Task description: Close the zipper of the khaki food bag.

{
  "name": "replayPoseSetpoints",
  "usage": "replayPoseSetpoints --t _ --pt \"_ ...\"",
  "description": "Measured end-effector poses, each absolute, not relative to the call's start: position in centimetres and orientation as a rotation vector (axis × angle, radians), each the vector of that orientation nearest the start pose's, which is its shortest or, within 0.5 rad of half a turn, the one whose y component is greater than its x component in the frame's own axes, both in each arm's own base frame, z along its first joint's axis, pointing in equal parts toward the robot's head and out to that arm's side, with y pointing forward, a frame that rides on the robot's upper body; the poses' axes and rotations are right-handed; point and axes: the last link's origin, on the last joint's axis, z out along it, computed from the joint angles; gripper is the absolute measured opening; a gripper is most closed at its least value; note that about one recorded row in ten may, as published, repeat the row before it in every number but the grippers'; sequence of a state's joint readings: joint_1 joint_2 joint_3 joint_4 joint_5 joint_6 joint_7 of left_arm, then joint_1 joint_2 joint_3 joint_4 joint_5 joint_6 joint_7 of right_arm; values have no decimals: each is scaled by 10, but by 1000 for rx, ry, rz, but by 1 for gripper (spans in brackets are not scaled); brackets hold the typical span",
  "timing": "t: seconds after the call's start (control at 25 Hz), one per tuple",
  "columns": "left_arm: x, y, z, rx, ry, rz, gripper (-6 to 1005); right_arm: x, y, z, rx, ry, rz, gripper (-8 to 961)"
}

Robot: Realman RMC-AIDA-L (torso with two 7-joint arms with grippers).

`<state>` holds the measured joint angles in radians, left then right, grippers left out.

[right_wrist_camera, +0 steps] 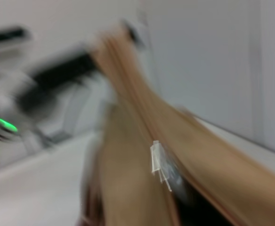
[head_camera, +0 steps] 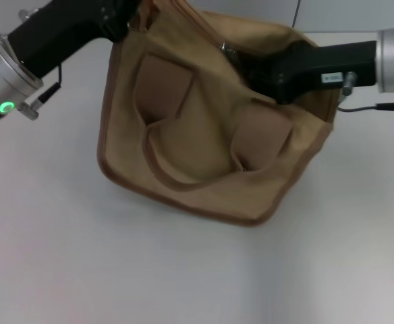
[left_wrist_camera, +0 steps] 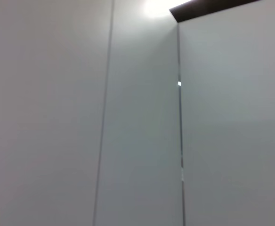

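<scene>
Held up above a white worktop (head_camera: 69, 270): khaki food bag (head_camera: 204, 155), tan canvas with darker brown piping, tilted, lower corner toward the near side, top edge toward the far side.

Far left, head view: left arm, silver cuff with green light, black forearm reaching to the bag's far left top corner; left hand (head_camera: 126, 17) at that corner, cropped at the picture edge, fingers not shown, most likely holding the bag. Left wrist view: pale wall panels only.

Centre: one wide looped handle (head_camera: 183, 145) lying flat on the bag's upturned face, sewn-on patches at its ends.

Upper centre-right: zipper (head_camera: 225, 48) along the top edge, small silver slider just beside the right hand (head_camera: 251, 67). Right wrist view: blurred; silver pull tab (right_wrist_camera: 158, 162) against tan fabric.

Right: right arm, silver cuff and black body, entering from the right edge; right hand at the bag's top opening, fingertips hidden in fabric folds, grip cannot be told.
</scene>
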<state>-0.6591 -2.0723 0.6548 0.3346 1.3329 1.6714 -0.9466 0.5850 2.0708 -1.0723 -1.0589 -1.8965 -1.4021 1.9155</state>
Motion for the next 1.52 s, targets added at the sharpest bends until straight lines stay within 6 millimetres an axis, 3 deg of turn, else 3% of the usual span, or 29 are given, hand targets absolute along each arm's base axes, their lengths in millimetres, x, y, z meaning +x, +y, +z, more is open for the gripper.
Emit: replayPoseSetpoints --t 0.2,0.4,0.56,0.68,0.92,1.2,1.52 --pt "-196 368 31 -2138 -249 -1450 42 183 376 41 -2687 739 526 1" --pt "-197 371 32 -2126 -273 -1447 42 189 372 59 -2649 758 570 -1" --pt "-195 372 31 -2129 -276 -1451 42 187 369 63 -2659 753 620 0" --pt "-195 369 31 -2133 -271 -1462 42 177 366 66 -2670 734 768 1" --pt "-194 366 30 -2142 -262 -1481 42 165 369 56 -2696 762 869 168" --pt "-194 361 27 -2148 -265 -1507 42 140 378 21 -2816 768 817 249" --pt "-194 361 27 -2148 -267 -1512 43 132 381 15 -2827 755 805 294"
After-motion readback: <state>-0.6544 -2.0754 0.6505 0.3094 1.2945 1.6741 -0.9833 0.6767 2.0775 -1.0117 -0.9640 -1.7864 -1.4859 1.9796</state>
